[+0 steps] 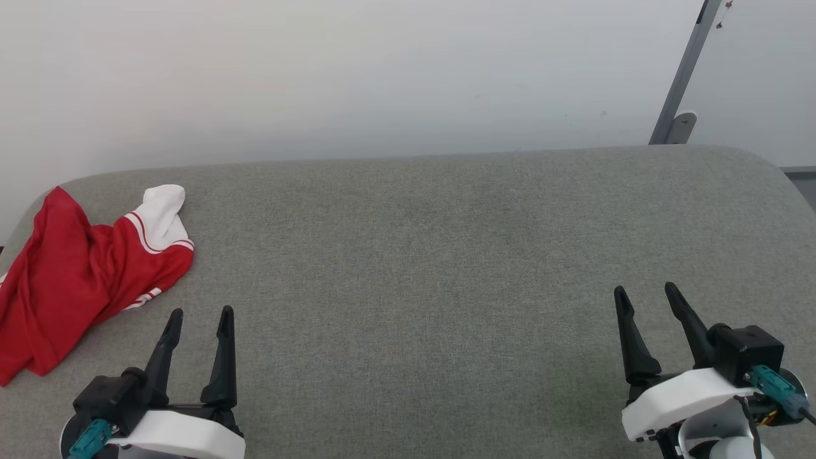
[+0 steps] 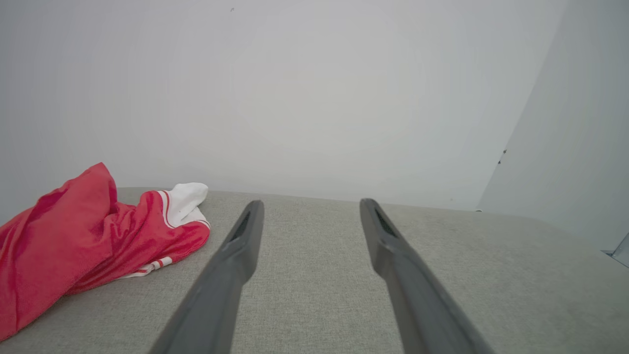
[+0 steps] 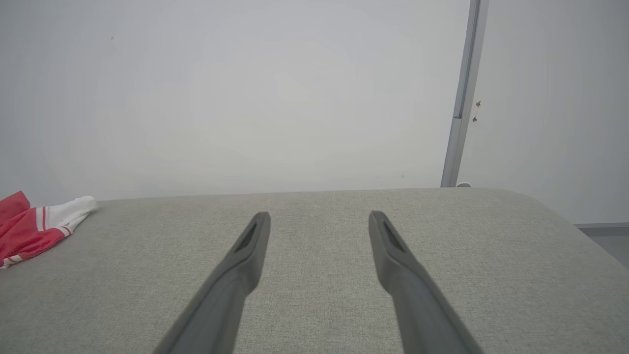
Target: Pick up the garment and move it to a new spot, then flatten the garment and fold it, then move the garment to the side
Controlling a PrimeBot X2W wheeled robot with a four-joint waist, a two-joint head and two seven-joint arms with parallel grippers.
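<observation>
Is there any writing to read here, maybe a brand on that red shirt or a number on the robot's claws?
None can be read. The garment is red cloth with a white cuff and stripes; its crumpled folds may hide print. The left gripper, right gripper, grey cushion and wall carry no lettering.

Grey fabric surface [image 1: 446, 268], plain white wall [image 1: 357, 70], grey metal post [image 1: 685, 70] at right.
</observation>
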